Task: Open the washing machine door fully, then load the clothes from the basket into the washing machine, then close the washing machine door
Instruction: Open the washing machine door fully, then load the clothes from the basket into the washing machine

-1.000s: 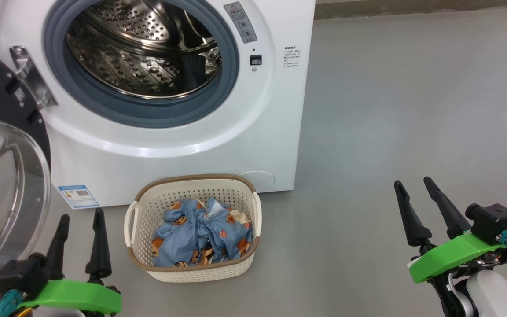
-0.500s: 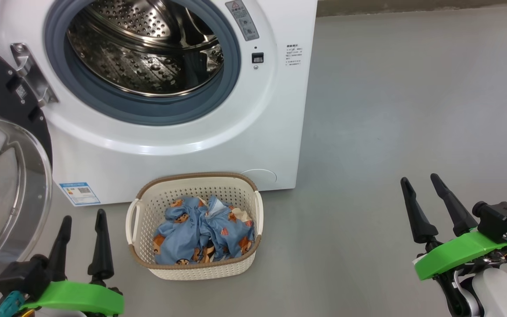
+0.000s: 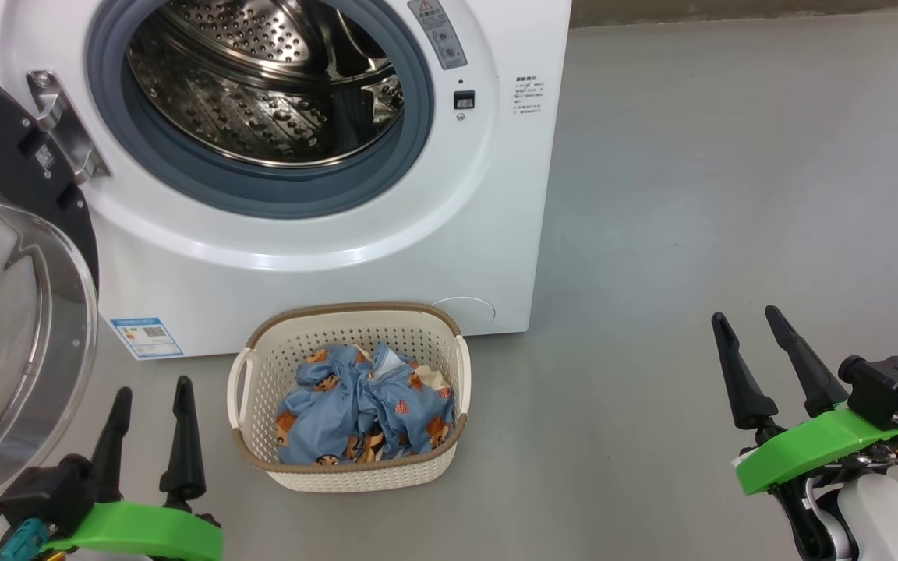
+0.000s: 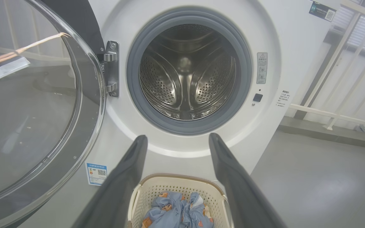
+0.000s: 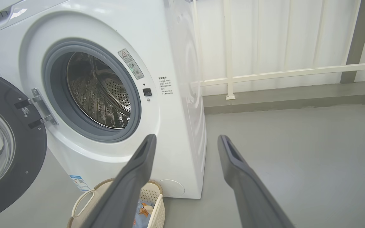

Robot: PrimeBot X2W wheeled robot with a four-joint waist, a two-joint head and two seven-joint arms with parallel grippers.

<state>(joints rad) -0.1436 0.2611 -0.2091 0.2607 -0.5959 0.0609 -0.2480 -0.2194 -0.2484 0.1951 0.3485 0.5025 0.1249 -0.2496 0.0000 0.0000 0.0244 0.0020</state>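
Now the washing machine door [image 3: 20,335] stands wide to my left, so loading is in hand; my left gripper [image 3: 153,386] and right gripper [image 3: 745,313] are spread, empty. The clothes [image 3: 355,413] lie crumpled in the basket [image 3: 355,309] just before the washing machine [image 3: 324,288], mouth up, long axis along its front; next I must reach down and pinch them.

So the floor [image 3: 714,218] in front of me is plain grey and smooth, kinda matte concrete look. Two things sit right on it: the white washing machine [image 3: 316,265], standing square at the back left, and the little cream basket [image 3: 355,477], parked just in front of its base. Touching or just off it, can't really tell. To the right the grey runs up to a low kerb [image 5: 296,99] along the wall.
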